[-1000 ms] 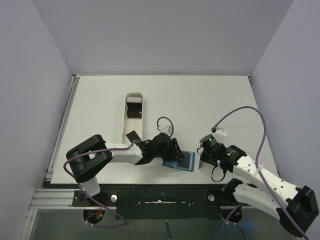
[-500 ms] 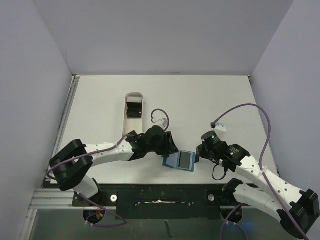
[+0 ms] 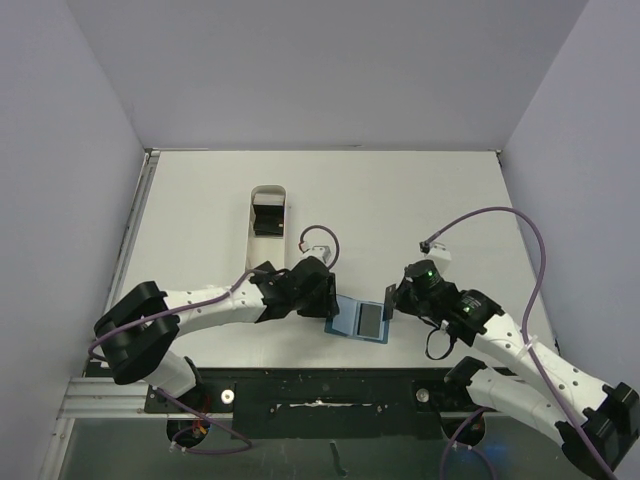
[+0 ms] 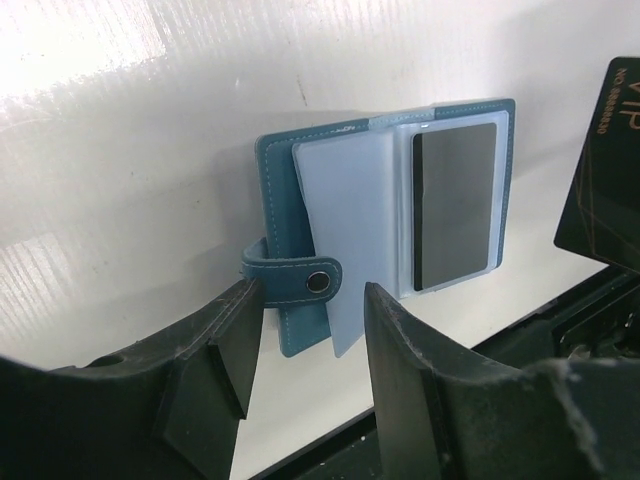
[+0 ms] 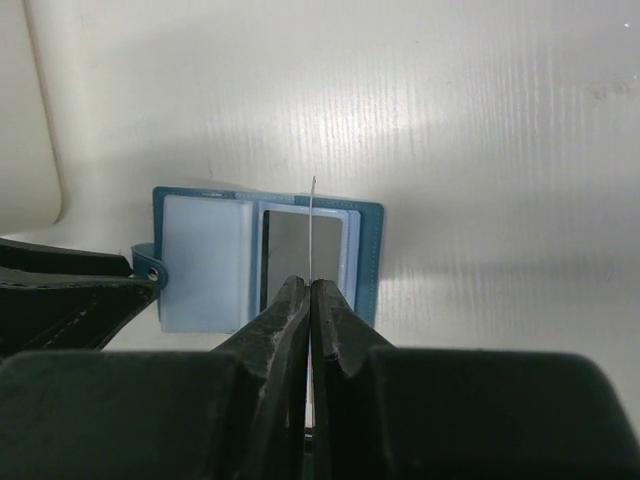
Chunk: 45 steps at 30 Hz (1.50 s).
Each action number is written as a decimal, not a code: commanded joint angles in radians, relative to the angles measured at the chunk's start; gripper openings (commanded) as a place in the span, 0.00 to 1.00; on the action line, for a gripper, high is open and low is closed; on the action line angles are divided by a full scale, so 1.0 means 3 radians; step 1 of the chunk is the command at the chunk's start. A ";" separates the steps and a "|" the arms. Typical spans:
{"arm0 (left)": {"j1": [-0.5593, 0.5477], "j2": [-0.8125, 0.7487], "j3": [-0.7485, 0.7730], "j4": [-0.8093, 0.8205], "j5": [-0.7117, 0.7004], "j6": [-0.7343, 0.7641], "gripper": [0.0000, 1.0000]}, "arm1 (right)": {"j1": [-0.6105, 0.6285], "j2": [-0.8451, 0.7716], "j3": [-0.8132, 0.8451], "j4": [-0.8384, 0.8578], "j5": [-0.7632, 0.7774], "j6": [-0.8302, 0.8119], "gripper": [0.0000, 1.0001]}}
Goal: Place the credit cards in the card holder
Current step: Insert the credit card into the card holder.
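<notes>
While the right gripper (image 5: 311, 287) is pinched tight on a thin black card (image 5: 312, 225), which its own camera sees edge-on and lined up across one panel of the card holder (image 4: 277, 200), the left gripper (image 4: 305, 345) stands at the holder's opposite side with its jaws well apart and nothing clasped. The holder lies open and flat on the white table (image 3: 420, 200), between the two grippers and close to the table's near edge. Its closure tab (image 4: 290, 280), with a dark snap, reaches out into the gap between the left gripper's fingers (image 4: 235, 345), and one finger sits just beside the tab's end. Inside the holder, a clear sleeve leaf (image 4: 350, 240) covers the panel nearer the tab. The sleeve on the far panel already holds a second black card (image 4: 455, 205), which lies flat. From the left wrist, the pinched card shows gold lettering and is tilted, just past the holder's edge farthest from the tab. Whether it touches the holder cannot be told. Well apart from the holder, beyond the left arm, a long white tray (image 3: 250, 240) holds more black cards (image 3: 268, 218) near its far end.
</notes>
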 commanded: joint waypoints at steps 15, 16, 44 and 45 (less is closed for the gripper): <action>-0.0087 0.0042 -0.0192 0.0225 -0.0110 -0.0107 0.27 | -0.0024 0.0348 -0.0399 0.1199 -0.0998 0.0060 0.00; -0.0104 0.0044 -0.0205 0.0225 -0.0130 -0.0132 0.27 | -0.0032 0.0357 -0.0429 0.1224 -0.1025 0.0053 0.00; -0.0201 0.0176 -0.0280 0.0294 -0.0238 -0.0210 0.13 | -0.0596 0.0165 -0.0597 0.1227 -0.1602 -0.0254 0.00; -0.0202 0.0174 -0.0285 0.0296 -0.0239 -0.0210 0.13 | -0.0597 0.0170 -0.0626 0.1265 -0.1631 -0.0245 0.00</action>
